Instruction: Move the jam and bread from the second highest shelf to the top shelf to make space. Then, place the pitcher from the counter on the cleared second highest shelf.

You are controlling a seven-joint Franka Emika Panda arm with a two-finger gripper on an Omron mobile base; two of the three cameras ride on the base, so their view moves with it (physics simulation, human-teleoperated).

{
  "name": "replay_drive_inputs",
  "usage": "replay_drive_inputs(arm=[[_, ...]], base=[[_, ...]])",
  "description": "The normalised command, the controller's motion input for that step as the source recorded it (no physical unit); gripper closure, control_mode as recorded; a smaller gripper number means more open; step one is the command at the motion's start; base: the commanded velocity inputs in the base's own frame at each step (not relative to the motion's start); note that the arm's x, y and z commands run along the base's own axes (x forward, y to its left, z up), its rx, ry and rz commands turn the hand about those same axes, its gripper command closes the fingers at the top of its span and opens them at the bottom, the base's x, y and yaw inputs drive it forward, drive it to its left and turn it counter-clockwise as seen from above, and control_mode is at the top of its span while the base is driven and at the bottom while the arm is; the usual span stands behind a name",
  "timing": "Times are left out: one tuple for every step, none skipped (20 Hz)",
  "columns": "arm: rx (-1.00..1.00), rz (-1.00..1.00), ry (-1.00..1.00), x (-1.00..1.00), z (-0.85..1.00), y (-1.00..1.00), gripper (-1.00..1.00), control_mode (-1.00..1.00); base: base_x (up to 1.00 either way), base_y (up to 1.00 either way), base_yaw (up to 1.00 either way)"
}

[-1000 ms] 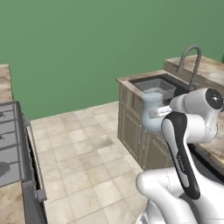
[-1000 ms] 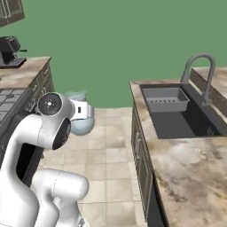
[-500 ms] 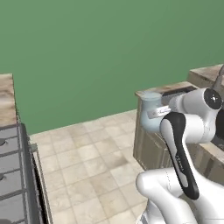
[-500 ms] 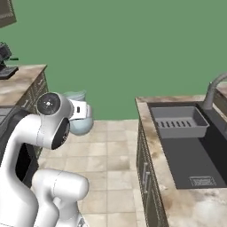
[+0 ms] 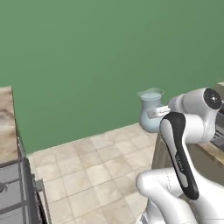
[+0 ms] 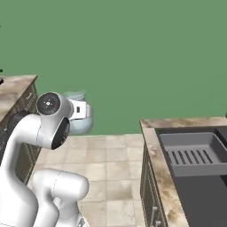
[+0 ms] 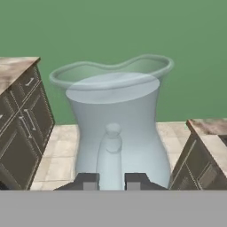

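The pale blue glass pitcher (image 7: 116,116) hangs in the air over the tiled floor, upright, with its flared rim on top. My gripper (image 7: 111,181) is shut on the pitcher's handle, a dark fingertip on either side of it. From the base the pitcher (image 5: 150,110) shows in front of my white hand against the green wall, and again as the pitcher (image 6: 79,119) just past my wrist. The marbled counter (image 6: 153,129) lies to the right. The jam, the bread and both shelves are out of view.
A dark sink basin (image 6: 195,153) is set into the right counter. A second counter (image 5: 6,124) with a stove top (image 5: 11,188) runs along the left. Dark cabinet fronts (image 7: 22,128) flank the tiled floor (image 5: 87,170), and a green wall (image 5: 87,57) closes the far side.
The whole picture has shifted, so the base has driven forward: the sink counter slid to the right and the green wall takes up more of the views. The pitcher stays held in the gripper.
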Motion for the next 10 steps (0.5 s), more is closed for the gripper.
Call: replay_drive_inputs(arm=[[0.00, 0.00, 0.00, 0.00, 0.00, 0.00, 1.00, 1.00], [0.00, 0.00, 0.00, 0.00, 0.00, 0.00, 1.00, 1.00], [0.00, 0.00, 0.00, 0.00, 0.00, 0.00, 1.00, 1.00], [0.00, 0.00, 0.00, 0.00, 0.00, 0.00, 1.00, 1.00], [0.00, 0.00, 0.00, 0.00, 0.00, 0.00, 1.00, 1.00], [0.00, 0.00, 0.00, 0.00, 0.00, 0.00, 1.00, 1.00], [0.00, 0.00, 0.00, 0.00, 0.00, 0.00, 1.00, 1.00], [0.00, 0.00, 0.00, 0.00, 0.00, 0.00, 1.00, 1.00], [0.00, 0.00, 0.00, 0.00, 0.00, 0.00, 1.00, 1.00], [0.00, 0.00, 0.00, 0.00, 0.00, 0.00, 1.00, 1.00]], base=[[1.00, 0.06, -0.13], [1.00, 0.06, -0.16], [1.00, 0.05, -0.17], [1.00, 0.04, -0.19], [1.00, 0.03, -0.20], [1.00, 0.01, -0.22], [1.00, 0.00, -0.24], [1.00, 0.00, -0.26], [1.00, 0.00, -0.30], [1.00, 0.00, -0.32]])
